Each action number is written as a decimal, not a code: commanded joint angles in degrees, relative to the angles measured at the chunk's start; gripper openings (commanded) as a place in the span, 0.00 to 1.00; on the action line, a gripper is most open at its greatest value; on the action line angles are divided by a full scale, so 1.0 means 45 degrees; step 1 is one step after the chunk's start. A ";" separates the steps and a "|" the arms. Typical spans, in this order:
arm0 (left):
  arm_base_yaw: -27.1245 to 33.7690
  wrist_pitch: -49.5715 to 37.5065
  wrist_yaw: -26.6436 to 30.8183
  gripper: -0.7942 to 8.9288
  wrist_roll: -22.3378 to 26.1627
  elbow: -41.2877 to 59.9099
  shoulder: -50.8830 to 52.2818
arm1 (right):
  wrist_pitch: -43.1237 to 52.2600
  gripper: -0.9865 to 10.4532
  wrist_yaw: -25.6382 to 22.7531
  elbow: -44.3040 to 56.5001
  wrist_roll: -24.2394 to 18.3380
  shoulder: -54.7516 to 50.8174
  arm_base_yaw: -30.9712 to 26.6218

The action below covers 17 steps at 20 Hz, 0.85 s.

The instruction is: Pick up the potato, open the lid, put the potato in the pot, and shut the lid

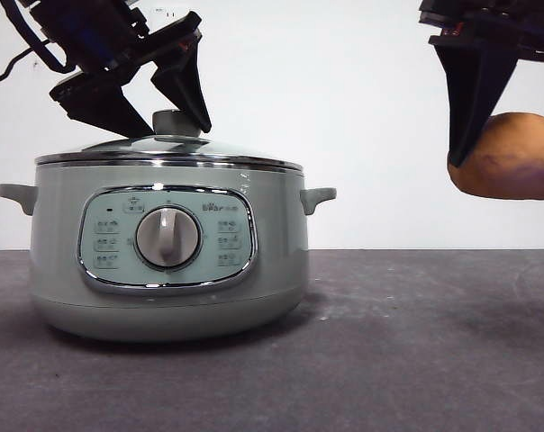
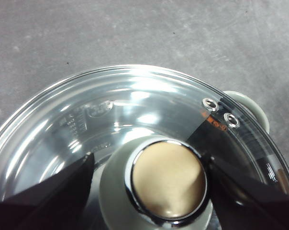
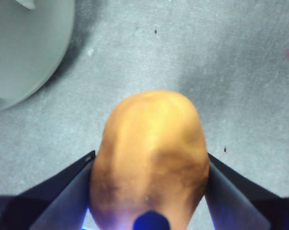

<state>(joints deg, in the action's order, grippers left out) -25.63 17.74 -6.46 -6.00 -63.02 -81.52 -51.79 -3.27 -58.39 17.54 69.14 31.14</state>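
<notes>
The potato (image 1: 513,157) is off the bench (image 1: 416,342), clamped in the right pincer (image 3: 149,191): both jaws press its flanks, w/ its long axis pointing away from the wrist. It hangs well apart from the pot (image 1: 168,261), to the side and at roughly lid height, prob. so you can carry it across w/o dropping or raising it much once the opening is free. The lid (image 1: 164,148) sits closed on the pot, chrome rim seated all round. The left pincer (image 2: 149,172) is at the knob (image 2: 166,184): jaws part open, one each side of the knob, spread about as wide as the knob itself. In the left wrist view the jaw tips lie right at the knob's edges; whether they actually bear on it can't be told, so treat the grip as not confirmed. Straddling the knob centrally makes sense: lid is domed glass, the knob is the only graspable feature. Judged status: pickup done, lid step in hand, approx. 1/3 through. Next you need a firm closure on the knob, then a straight lift. Risk: smooth knob may slip if gripped at the rim only.
</notes>
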 commanded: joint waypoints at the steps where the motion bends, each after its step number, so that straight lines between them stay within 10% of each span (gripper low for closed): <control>1: -0.0141 -0.0024 0.0170 0.27 0.0015 -0.0005 -0.0058 | 0.0010 0.08 -0.0068 0.0005 -0.0058 -0.0015 0.0015; 3: -0.0151 -0.0019 0.0141 0.06 0.0063 -0.0005 -0.0058 | 0.0010 0.08 -0.0068 0.0005 -0.0058 -0.0015 0.0015; 17: -0.0238 -0.0097 0.0257 0.07 0.0063 -0.0010 0.3317 | 0.1564 0.08 0.0063 -0.0049 -0.0117 -0.0010 0.0049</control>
<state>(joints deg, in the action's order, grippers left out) -26.68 19.68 -5.15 -5.63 -62.83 -67.51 -45.15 -3.03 -58.39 17.39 69.14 31.18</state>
